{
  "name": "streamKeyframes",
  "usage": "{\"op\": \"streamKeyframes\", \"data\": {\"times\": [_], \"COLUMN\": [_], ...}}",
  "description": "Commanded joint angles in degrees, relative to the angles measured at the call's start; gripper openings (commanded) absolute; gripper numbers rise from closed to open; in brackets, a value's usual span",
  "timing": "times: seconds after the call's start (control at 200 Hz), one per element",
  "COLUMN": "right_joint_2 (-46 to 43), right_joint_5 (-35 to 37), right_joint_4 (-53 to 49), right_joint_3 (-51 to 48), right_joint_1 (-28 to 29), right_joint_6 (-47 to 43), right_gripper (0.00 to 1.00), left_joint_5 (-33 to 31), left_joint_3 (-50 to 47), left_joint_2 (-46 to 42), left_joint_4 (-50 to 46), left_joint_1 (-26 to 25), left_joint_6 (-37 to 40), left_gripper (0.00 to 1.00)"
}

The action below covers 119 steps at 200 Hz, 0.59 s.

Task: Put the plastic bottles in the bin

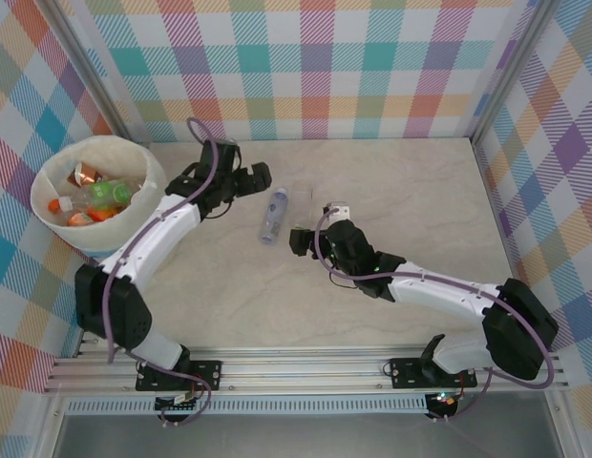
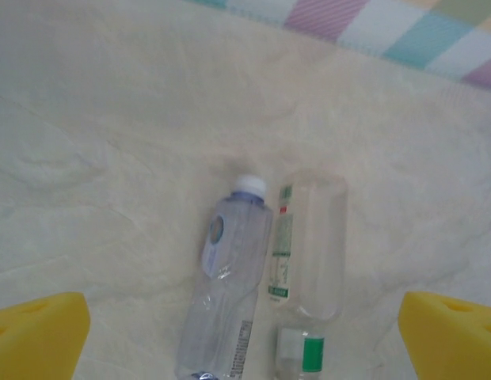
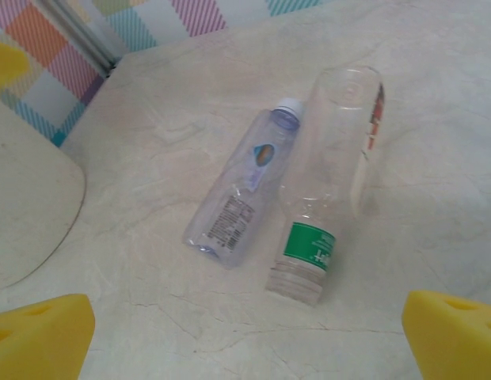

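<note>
A bluish clear plastic bottle point(image 1: 274, 215) with a white cap lies on the table, in the left wrist view point(image 2: 230, 277) and in the right wrist view point(image 3: 245, 190). Beside it lies a wider clear bottle point(image 2: 313, 245) point(image 3: 348, 134), with a green label at its neck. The white bin point(image 1: 155, 186) stands at the far left with several bottles point(image 1: 100, 196) inside. My left gripper point(image 1: 250, 172) point(image 2: 245, 340) hangs open just left of the bottles. My right gripper point(image 1: 315, 224) point(image 3: 245, 336) is open to their right, with nothing between its fingers.
Checked walls point(image 1: 315, 67) close off the back and both sides of the pale marbled table point(image 1: 411, 191). A metal rail point(image 1: 306, 367) runs along the near edge by the arm bases. A pale rounded surface point(image 3: 28, 206) fills the left edge of the right wrist view.
</note>
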Motion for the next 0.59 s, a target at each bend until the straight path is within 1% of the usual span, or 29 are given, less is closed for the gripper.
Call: {"op": "streamKeyframes", "data": {"times": [0.0, 0.145, 0.32, 0.53, 0.59], "right_joint_2": [-2.0, -2.0, -2.2, -1.6, -1.3], "right_joint_5": [1.8, 1.5, 1.3, 1.2, 0.8], "right_joint_4": [-2.3, -4.8, -4.7, -4.6, -4.6], "right_joint_3": [-0.8, -0.7, -1.2, -0.5, -0.2], "right_joint_1": [-1.1, -1.7, -1.7, -1.7, -1.7], "right_joint_6": [3.2, 3.5, 4.7, 4.5, 4.5], "right_gripper": [1.0, 1.0, 1.0, 1.0, 1.0], "left_joint_5": [7.6, 9.0, 8.0, 8.1, 7.5], "left_joint_3": [-1.5, -0.4, 1.6, 4.3, 5.6], "left_joint_2": [4.7, 11.2, 18.0, 23.7, 25.3], "left_joint_4": [5.8, 6.3, 4.6, 2.5, 1.3], "left_joint_1": [-0.2, -0.3, -0.5, -1.5, -1.9], "left_joint_6": [4.2, 7.6, 9.5, 11.3, 12.1], "left_gripper": [1.0, 1.0, 1.0, 0.93, 0.89]}}
